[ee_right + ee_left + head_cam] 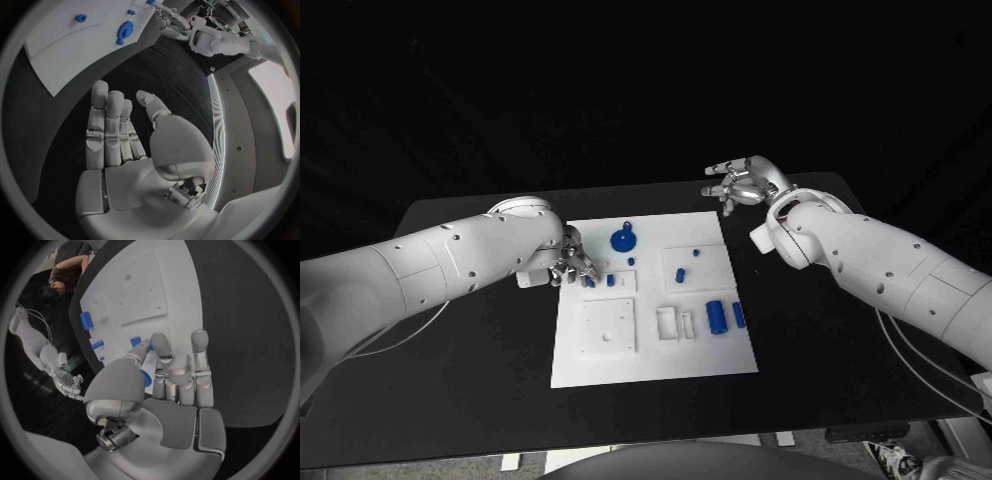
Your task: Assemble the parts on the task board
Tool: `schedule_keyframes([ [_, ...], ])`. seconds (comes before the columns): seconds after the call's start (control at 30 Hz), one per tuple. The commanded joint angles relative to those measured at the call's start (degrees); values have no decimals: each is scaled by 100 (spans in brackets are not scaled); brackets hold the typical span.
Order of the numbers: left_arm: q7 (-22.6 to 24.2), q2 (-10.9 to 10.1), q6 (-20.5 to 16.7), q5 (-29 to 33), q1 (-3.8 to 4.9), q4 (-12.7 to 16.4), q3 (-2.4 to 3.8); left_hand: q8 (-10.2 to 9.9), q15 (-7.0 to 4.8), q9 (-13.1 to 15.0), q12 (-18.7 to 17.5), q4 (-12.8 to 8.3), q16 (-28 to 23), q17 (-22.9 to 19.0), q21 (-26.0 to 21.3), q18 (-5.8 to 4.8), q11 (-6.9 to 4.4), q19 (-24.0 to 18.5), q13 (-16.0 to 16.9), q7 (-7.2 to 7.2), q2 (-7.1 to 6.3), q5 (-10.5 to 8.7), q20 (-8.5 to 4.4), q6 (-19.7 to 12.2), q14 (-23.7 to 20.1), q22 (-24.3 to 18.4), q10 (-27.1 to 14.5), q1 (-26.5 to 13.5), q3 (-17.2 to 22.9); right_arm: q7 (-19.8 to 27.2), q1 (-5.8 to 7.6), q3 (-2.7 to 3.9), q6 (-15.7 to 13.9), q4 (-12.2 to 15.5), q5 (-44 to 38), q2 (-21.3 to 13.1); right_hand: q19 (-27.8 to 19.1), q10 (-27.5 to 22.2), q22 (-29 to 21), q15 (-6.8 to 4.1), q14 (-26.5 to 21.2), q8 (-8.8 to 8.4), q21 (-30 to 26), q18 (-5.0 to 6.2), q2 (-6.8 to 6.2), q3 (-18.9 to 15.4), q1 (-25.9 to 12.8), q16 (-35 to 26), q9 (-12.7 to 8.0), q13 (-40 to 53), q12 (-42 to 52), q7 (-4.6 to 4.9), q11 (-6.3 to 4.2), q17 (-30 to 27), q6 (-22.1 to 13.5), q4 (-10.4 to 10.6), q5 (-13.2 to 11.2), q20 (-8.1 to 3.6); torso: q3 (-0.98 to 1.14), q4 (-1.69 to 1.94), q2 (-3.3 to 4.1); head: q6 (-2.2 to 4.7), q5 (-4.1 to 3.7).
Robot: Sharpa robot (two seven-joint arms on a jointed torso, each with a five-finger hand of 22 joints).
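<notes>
The white task board [653, 345] lies in the middle of the black table. My left hand [574, 265] reaches down at the board's left edge. In the left wrist view its thumb and a fingertip [159, 342] close on a small blue part [136, 341] there; a second small blue part [610, 280] stands just beside it. A blue round part [625, 239] sits near the far edge, and two blue cylinders [715, 317] lie at the right side. My right hand [744, 182] hovers past the board's far right corner, fingers apart and holding nothing.
A square white plate [607, 325] and two small white blocks [675, 323] sit on the board's near half. More small blue pieces [681, 273] stand right of centre. Bare black table [473, 350] surrounds the board.
</notes>
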Motion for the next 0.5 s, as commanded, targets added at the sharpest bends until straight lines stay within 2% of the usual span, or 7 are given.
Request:
schedule_keyframes([
  [0.03, 0, 4, -25, -38, -2, 2, 0, 19, -39, 4, -23, 43, -11, 0, -19, 30, -9, 14, 8, -4, 11, -39, -11, 57, 15, 105, 239, -4, -13, 58, -2, 3, 7, 5, -9, 0, -35, 3, -5, -5, -5, -35, 0, 22, 38, -19, -33, -24, -8, -5, -36, -5, -2, -5, -24, -5, 29, -5, -1, 3, -2, -11, 11],
  [0.5, 16, -3, -109, -51, -3, 10, 1, 15, -40, 2, -23, 83, -14, -6, -19, 34, -9, 17, 10, -4, 12, -51, -11, 56, 12, 105, 238, -39, -22, 58, -2, 3, 11, 2, -9, 0, -35, 3, -5, -5, -5, -35, 0, 22, 38, -19, -33, -24, -8, -5, -36, -5, -2, -5, -24, -5, 29, -5, 1, 4, 1, 1, 9],
])
